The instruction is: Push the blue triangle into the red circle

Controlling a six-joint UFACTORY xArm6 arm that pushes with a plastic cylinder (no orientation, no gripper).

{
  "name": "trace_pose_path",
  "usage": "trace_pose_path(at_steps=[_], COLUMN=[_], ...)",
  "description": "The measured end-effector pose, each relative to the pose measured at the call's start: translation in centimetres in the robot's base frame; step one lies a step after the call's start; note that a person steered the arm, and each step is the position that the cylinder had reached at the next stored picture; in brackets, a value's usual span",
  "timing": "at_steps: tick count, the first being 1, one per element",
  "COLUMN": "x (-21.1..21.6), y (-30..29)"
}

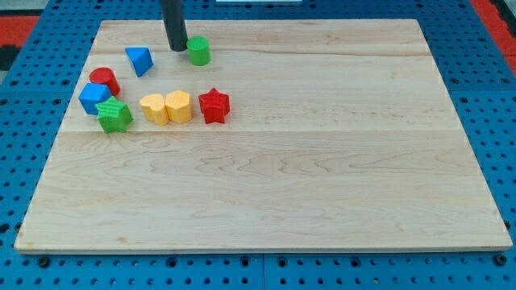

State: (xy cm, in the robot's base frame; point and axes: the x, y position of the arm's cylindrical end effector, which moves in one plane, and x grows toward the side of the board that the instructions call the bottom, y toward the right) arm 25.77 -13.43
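No jaws on this rig, just a rod, so nothing is grasped. My tip [177, 48] sits near the bench's [322, 177] top edge, right beside the green cylinder [198, 50] and to the right of the blue triangle [139, 60]. The red circle [104, 80] is lower-left of the triangle, so pushing from this side makes sense, I reckon.

No text, label, brand, number or sign can be read anywhere — not on the pale wooden board [322, 161], not on the small coloured blocks, not on the blue perforated surface [484, 80] around the board.
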Motion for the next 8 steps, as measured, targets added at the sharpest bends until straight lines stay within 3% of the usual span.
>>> trace_pose_path(at_steps=[3, 8], x=[1.9, 0.8], y=[-4.2, -11.5])
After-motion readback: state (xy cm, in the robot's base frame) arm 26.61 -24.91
